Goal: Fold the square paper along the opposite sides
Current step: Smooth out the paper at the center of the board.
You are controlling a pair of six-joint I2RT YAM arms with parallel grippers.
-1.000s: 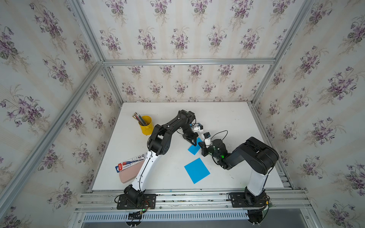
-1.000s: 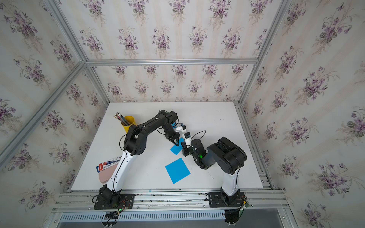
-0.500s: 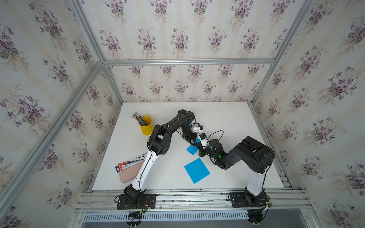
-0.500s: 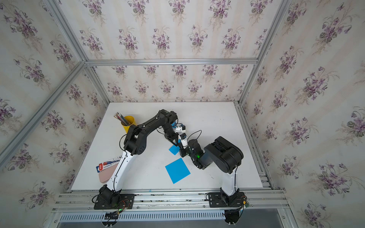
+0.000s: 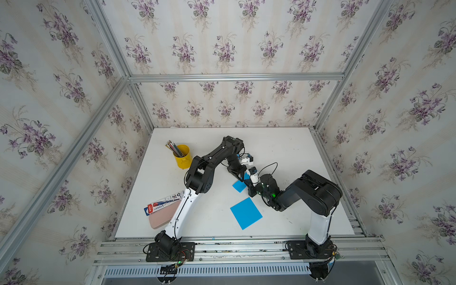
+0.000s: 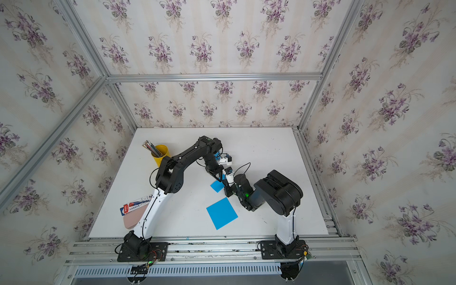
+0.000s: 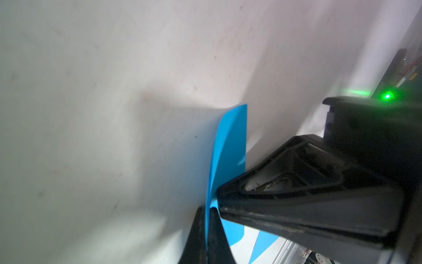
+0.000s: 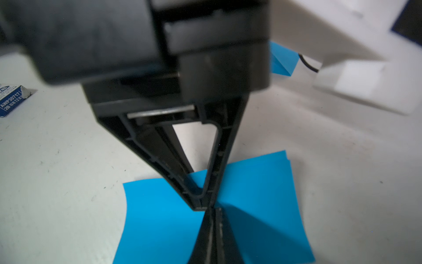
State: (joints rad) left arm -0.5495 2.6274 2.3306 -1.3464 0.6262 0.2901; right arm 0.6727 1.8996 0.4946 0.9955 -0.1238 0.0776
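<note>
Right, the blue paper [image 8: 255, 196] sits on the white table [image 5: 283, 148], directly under both sets of fingertips. It is bowed rather than flat. At one corner two edges show, one just behind the other, so a layer is doubled over. The left gripper [image 7: 206, 213] is pinched tight, and a raised edge of that paper runs straight up between its two fingers. The right gripper [image 8: 213, 213] comes in tip to tip against it, its jaws also pressed together, its tip on the sheet. Whether it has a layer caught between them, I can't tell. In both top views the two wrists crowd over the paper [image 5: 238, 185], hiding half of it. A second blue sheet [image 5: 246, 216] lies flat and whole, near the right gripper on the side toward the arm bases, apart from the folded one. Well off on the left arm's outer side stand a yellow cup [image 5: 183, 158] of pencils, a pencil pack [image 5: 164, 204] and a pink case [image 5: 160, 221]. None of them is near the fingers.
</note>
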